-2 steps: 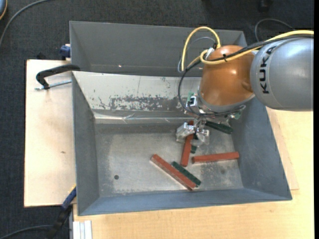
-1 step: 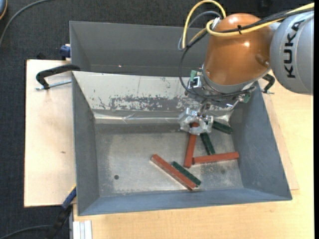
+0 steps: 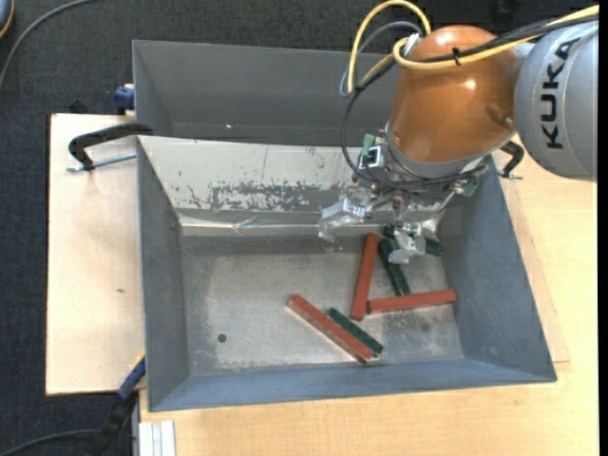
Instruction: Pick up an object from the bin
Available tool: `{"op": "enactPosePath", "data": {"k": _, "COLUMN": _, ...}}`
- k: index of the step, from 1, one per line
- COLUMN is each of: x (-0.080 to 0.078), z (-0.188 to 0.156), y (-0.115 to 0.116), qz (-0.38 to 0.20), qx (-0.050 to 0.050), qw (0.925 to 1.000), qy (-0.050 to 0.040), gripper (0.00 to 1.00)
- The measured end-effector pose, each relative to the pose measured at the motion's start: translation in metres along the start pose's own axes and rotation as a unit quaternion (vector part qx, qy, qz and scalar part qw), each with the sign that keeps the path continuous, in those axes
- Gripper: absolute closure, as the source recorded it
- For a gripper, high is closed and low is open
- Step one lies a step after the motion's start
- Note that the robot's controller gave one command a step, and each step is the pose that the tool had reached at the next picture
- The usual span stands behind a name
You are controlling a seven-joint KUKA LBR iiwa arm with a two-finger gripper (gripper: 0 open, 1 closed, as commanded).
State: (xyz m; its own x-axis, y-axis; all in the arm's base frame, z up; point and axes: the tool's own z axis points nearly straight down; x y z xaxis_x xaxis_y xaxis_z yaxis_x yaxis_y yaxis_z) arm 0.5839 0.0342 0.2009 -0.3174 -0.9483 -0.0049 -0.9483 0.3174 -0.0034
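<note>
My gripper (image 3: 370,231) hangs low over the right half of the bin, under the orange wrist cover, with its fingers apart. One metal finger (image 3: 337,219) is to the left and the other (image 3: 407,240) to the right. Below the gap lies the upper end of a red stick (image 3: 362,281) that runs down the bin floor. A dark green stick (image 3: 395,272) lies just right of it, its top under the right finger. A second red stick (image 3: 411,301) lies crosswise at their lower ends. Nothing is gripped.
Toward the front of the bin a long red stick (image 3: 323,323) lies diagonally with a green stick (image 3: 355,331) beside it. The arm and its cables reach in from the upper right and hide the back right corner.
</note>
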Motion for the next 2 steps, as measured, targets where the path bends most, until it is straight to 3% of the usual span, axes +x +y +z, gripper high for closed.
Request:
{"op": "enactPosePath", "data": {"k": 1, "x": 0.048, "z": 0.134, "y": 0.049, "qz": -0.042, "qx": -0.005, "qw": 0.9991, "qy": 0.0022, "gripper": 0.0}}
{"op": "enactPosePath", "data": {"k": 2, "x": 0.087, "z": 0.131, "y": -0.046, "qz": -0.189, "qx": -0.003, "qw": 0.982, "qy": 0.0015, "gripper": 0.0}}
